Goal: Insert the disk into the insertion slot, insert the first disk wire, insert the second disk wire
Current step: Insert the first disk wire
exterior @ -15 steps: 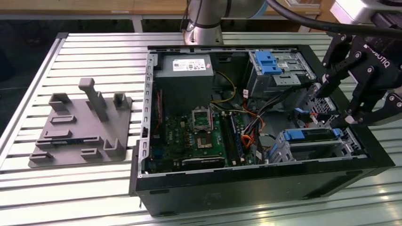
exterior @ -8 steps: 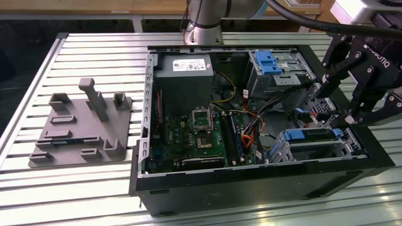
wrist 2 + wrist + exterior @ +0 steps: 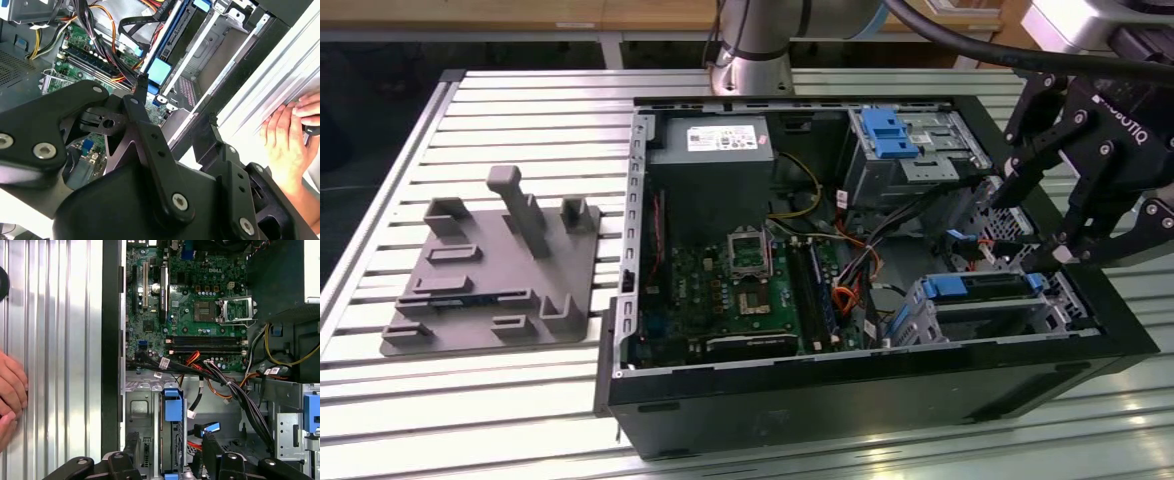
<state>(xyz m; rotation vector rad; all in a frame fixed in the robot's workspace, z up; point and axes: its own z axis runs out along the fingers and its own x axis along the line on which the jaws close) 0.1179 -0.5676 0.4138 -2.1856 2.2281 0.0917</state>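
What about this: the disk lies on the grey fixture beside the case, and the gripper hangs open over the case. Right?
No. The exterior view shows the disk seated in the insertion slot inside the case. The gripper does hang open over the case.

Thick wires [image 3: 235, 390] crossed the gap beside the slot [image 3: 137, 412]; above the board [image 3: 185, 295] was open room; a hand [image 3: 10, 395] lay on the table [image 3: 60, 340] by the case [image 3: 111, 340]

Print is sitting on a white label [image 3: 722, 136] on the power supply [image 3: 670, 156]; white lettering is showing on the claw [image 3: 1021, 238] and motherboard [image 3: 190, 315].
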